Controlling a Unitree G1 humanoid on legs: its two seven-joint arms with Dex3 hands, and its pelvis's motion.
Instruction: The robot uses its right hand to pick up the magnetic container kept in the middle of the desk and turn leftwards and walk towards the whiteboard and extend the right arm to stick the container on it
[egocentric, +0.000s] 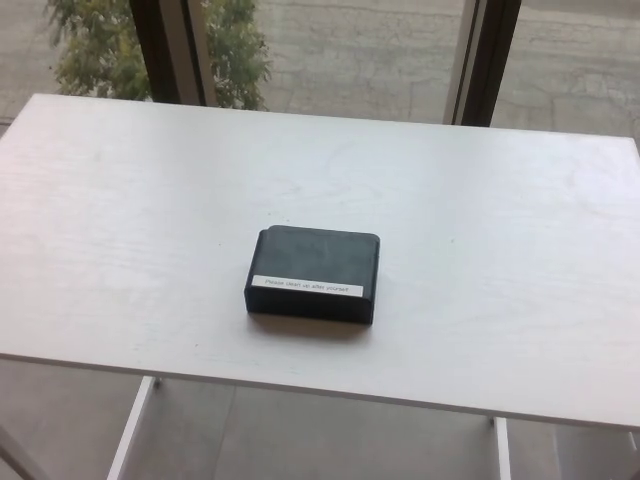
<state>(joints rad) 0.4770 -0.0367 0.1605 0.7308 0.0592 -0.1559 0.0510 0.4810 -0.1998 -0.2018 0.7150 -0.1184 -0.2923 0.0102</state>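
The dark magnetic container (313, 274) lies flat near the middle of the white worktop (500, 230), clear on all sides for an easy grasp. Its white label seems to face the robot. Neither hand shows, so their state is unknown.

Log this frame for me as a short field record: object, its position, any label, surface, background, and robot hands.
object: black rectangular magnetic container, rounded corners
position: lying flat near the middle of the white wooden desk
label: white strip along its near edge, print too small to read
background: window with dark frames, green shrub outside
robot hands: neither in view
task state: container not yet picked up
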